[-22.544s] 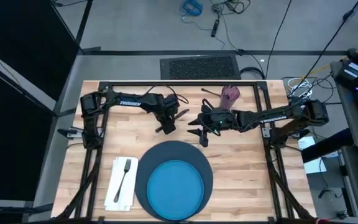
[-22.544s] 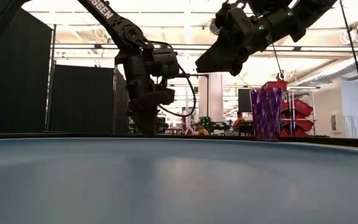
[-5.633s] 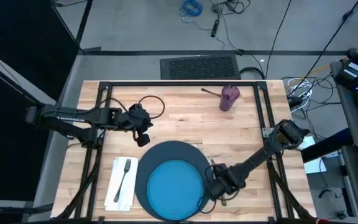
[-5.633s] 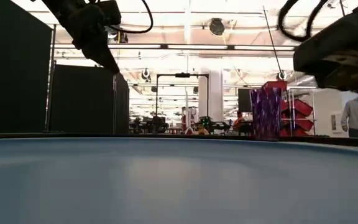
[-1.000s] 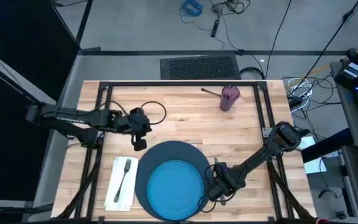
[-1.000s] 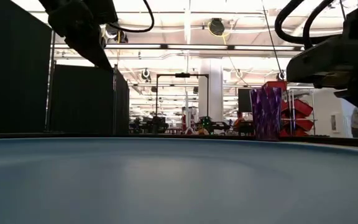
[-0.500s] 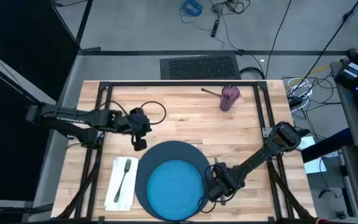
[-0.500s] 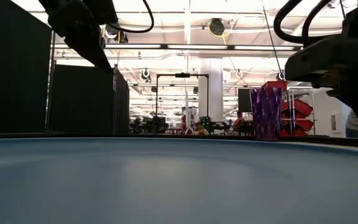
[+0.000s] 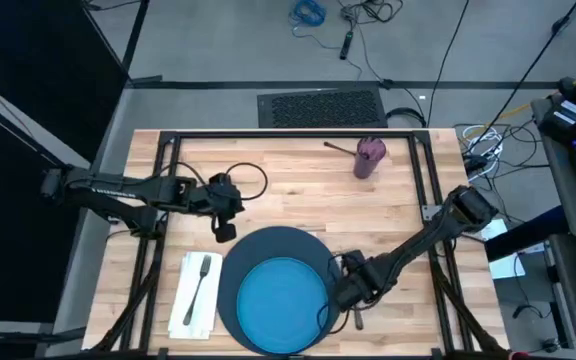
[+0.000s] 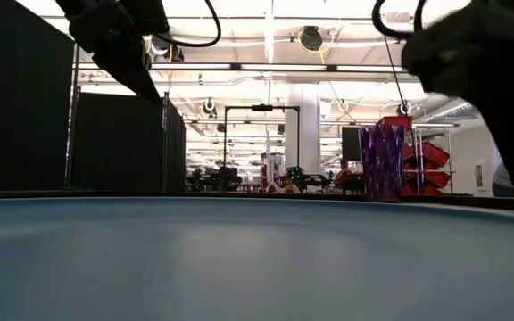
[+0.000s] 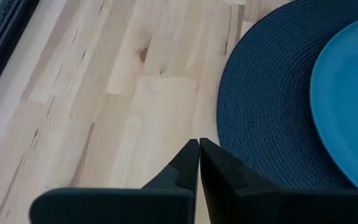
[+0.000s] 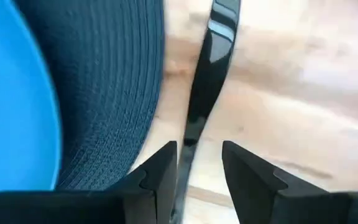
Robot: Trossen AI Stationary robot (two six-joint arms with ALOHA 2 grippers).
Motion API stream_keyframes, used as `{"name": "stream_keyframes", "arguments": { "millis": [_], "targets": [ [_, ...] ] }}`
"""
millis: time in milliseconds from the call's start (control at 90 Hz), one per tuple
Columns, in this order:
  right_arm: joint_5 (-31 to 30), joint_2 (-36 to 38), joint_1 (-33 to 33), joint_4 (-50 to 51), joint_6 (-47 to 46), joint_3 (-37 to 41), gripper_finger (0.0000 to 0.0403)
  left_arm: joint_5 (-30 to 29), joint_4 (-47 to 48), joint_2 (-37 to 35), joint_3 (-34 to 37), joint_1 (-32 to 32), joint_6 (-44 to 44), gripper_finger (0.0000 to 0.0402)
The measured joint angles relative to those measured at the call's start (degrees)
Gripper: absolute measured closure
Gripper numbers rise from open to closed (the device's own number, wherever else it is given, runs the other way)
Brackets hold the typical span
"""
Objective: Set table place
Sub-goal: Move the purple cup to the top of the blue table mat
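The right end effector point(image 9: 346, 298) sits low at the right rim of the dark navy mat point(image 9: 268, 245), its two fingers point(image 12: 160, 177) parted by a modest gap. A shiny black utensil point(image 12: 209, 74), which could be the knife or the spoon, lies on the bench point(image 9: 298, 195) just beside the mat, and its near end runs down between the fingers; whether either finger presses it cannot be told.

The left end effector point(image 9: 224, 229) hangs over bare wood near the mat's upper-left edge, its fingers point(image 11: 185, 165) pressed together with nothing between them.

The bright blue plate point(image 9: 283, 300) rests on the mat. The fork point(image 9: 200, 285) lies on the white napkin point(image 9: 190, 310) left of the mat. The purple cup point(image 9: 370, 156) stands well apart near the far edge.
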State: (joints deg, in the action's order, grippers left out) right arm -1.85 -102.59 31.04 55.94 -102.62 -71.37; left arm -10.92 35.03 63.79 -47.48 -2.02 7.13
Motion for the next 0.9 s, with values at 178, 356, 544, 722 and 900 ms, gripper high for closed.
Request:
{"name": "stream_keyframes", "arguments": {
  "millis": [178,356,544,722,900],
  "targets": [
    [-3.8,7.1,-4.6,3.4,13.1,-0.1,0.0288,-0.1,0.0,0.0,0.0,0.0,0.0,0.0402],
    [-17.2,13.9,-9.4,3.5,30.1,-0.1,0.0288,-2.5,-0.6,0.0,0.0,0.0,0.0,0.0402],
    [-23.7,16.8,-13.7,1.4,44.8,-0.2,0.0289,-3.1,-5.2,0.0,0.0,0.0,0.0,0.0402],
    [-28.2,16.5,-17.5,1.5,66.4,-0.2,0.0289,-3.3,-9.6,0.1,0.0,0.1,0.1,0.0402],
    [-38.4,16.7,-25.6,0.0,82.3,-0.2,0.0289,-2.9,-18.7,1.8,0.0,0.1,0.0,0.0402]
  ]
}}
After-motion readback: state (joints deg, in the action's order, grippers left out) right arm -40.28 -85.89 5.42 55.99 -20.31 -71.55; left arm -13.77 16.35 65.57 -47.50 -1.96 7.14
